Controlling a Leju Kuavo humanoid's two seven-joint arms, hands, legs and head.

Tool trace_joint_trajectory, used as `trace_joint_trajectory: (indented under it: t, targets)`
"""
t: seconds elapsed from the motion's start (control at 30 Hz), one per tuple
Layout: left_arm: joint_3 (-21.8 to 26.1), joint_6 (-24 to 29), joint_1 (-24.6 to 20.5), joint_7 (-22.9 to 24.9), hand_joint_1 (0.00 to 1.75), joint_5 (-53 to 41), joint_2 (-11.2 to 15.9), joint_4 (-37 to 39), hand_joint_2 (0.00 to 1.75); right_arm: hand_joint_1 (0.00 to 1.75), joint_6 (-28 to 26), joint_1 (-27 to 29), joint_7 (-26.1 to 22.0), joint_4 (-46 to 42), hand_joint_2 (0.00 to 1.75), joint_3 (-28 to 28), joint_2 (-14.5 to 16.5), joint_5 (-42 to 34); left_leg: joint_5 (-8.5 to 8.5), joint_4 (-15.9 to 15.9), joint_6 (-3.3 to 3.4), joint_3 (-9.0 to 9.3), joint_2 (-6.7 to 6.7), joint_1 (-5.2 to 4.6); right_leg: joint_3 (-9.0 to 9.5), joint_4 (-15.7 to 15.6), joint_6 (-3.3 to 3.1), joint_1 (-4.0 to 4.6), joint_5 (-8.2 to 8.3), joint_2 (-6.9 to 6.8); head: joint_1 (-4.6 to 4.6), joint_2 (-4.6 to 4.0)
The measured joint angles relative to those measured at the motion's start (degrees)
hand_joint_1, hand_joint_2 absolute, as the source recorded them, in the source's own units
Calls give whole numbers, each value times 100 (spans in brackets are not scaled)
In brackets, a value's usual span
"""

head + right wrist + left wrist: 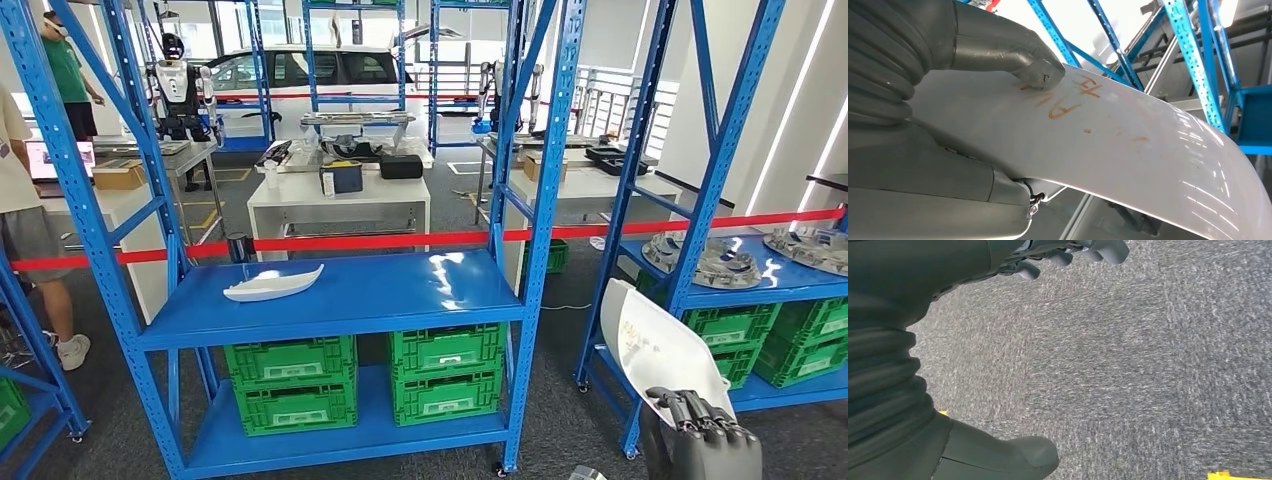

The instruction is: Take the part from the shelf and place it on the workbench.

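The right hand (703, 418) grips a large curved white plastic panel (655, 345) marked with orange writing, held low beside the blue steel shelf (340, 295), thumb (1033, 67) pressed on its face. A second slim white part (272, 284) lies on that shelf. The left hand (1068, 252) hangs over grey carpet (1128, 375), fingers loosely curled, holding nothing.

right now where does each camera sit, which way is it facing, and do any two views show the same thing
Head view: high on the body, looking forward and down at the blue shelf; the right hand holds a white curved part low at the right.
Left wrist view: behind the left hand, looking down at grey carpet.
Right wrist view: behind the right hand, looking along the white curved part towards blue shelf posts.
Shared: head and right wrist views both show the held part.
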Motion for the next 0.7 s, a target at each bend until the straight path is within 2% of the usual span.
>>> trace_joint_trajectory:
  t: [0.03, 0.07, 0.1, 0.13, 0.17, 0.2, 0.27, 0.3, 0.33, 0.37, 0.4, 0.43, 0.47, 0.5, 0.53, 0.57, 0.63, 0.67, 0.7]
  targets:
    - [-1, -2, -1, 0, 0, -2, 0, -1, 175, 175, -10, 5, 0, -7, 175, -1, 1, 2, 47, 9, -36, -19, -1, 1, 142, -240, -33, 19, -97, 3, 0, 0]
    - [-2, -3, 1, 1, 0, -4, 0, 0, 175, 175, -20, 12, 0, -11, 175, -3, 1, 3, 96, -1, -77, -28, 0, 5, 172, -339, -70, 39, -124, 5, -1, 0]
    - [-2, -4, 6, 1, 0, -6, 1, 0, 175, 175, -26, 22, 1, -14, 175, -5, 2, 3, 138, -14, -118, -40, 1, 12, 127, -341, -109, 38, -79, 2, -2, -1]
    - [-2, -5, 13, 1, 0, -7, 4, 0, 175, 175, -29, 29, 0, -15, 175, -7, 3, 3, 103, 7, -154, -66, -7, 21, 86, -352, -153, 33, -18, -6, -5, -1]
    - [-2, -5, 21, 2, 0, -7, 7, 1, 175, 175, -29, 35, 0, -16, 175, -8, 4, 3, -44, 101, -188, -113, -18, 27, 32, -364, -201, 23, 53, -13, -7, -1]
    - [-2, -6, 26, 1, 0, -7, 8, 1, 175, 175, -30, 43, 0, -20, 175, -8, 7, 2, -294, 297, -216, -178, -30, 34, -38, -376, -237, 12, 131, -21, -10, -2]
    - [-2, -8, 27, 1, 0, -12, 8, 2, 175, 175, -30, 61, -8, -26, 175, -8, 9, 2, -892, 948, -258, -312, -43, 45, -209, -367, -274, 18, 273, -25, -11, -1]
    - [-2, -9, 25, 0, 0, -14, 8, 2, 175, 175, -30, 75, -13, -29, 175, -8, 11, 2, -1044, 1282, -274, -347, -43, 49, -308, -357, -274, 22, 346, -26, -12, -2]
    - [-2, -10, 25, -1, 0, -15, 9, 1, 175, 175, -27, 87, -18, -30, 175, -8, 13, 2, -1049, 1513, -281, -330, -44, 49, -410, -343, -268, 27, 418, -27, -11, -2]
    - [-2, -10, 25, -3, 0, -15, 9, 1, 175, 175, -21, 96, -26, -30, 175, -8, 15, 0, -936, 1587, -280, -242, -44, 49, -517, -322, -258, 29, 489, -28, -12, -2]
    - [-2, -10, 25, -9, 0, -15, 10, 1, 175, 175, -12, 102, -35, -30, 175, -8, 19, -2, -767, 1467, -269, -65, -44, 49, -620, -300, -246, 31, 555, -29, -12, -2]
    - [-2, -10, 22, -19, 0, -15, 10, 0, 175, 175, 2, 101, -49, -30, 175, -8, 22, -3, -642, 1176, -250, 202, -45, 48, -708, -276, -230, 31, 619, -30, -11, -2]
    - [-2, -10, 15, -32, 0, -15, 10, -2, 175, 175, 15, 98, -63, -34, 175, -9, 26, -4, -639, 754, -225, 530, -47, 40, -785, -254, -208, 37, 674, -30, -13, -1]
    - [-2, -10, 7, -44, 0, -15, 10, -4, 175, 175, 27, 91, -73, -38, 175, -10, 30, -4, -712, 340, -195, 817, -51, 28, -841, -239, -181, 42, 730, -35, -12, -1]
    - [-3, -10, 0, -54, 0, -15, 10, -6, 175, 175, 35, 84, -81, -43, 175, -13, 34, -3, -806, 26, -162, 1004, -56, 11, -875, -237, -152, 41, 789, -41, -11, 0]
    - [-3, -10, -3, -58, 0, -15, 10, -7, 175, 175, 41, 80, -84, -46, 175, -15, 39, -2, -874, -162, -125, 1083, -59, -9, -898, -249, -117, 36, 849, -48, -11, 0]
    - [-4, -10, 8, -59, 0, -15, 6, -4, 175, 175, 48, 81, -86, -47, 175, -18, 48, 2, -797, -228, -30, 1004, -49, -17, -936, -275, -41, 17, 925, -47, -13, 0]
    - [-3, -10, 15, -57, 0, -14, 7, -4, 175, 175, 50, 85, -85, -47, 175, -22, 51, 2, -731, -239, 23, 950, -37, -11, -986, -214, 2, 8, 829, -37, -14, 0]
    - [-3, -10, 19, -56, 0, -14, 9, -5, 175, 175, 47, 89, -86, -47, 175, -28, 51, 2, -659, -250, 68, 889, -21, -2, -1065, -48, 42, 1, 625, -26, -15, 0]
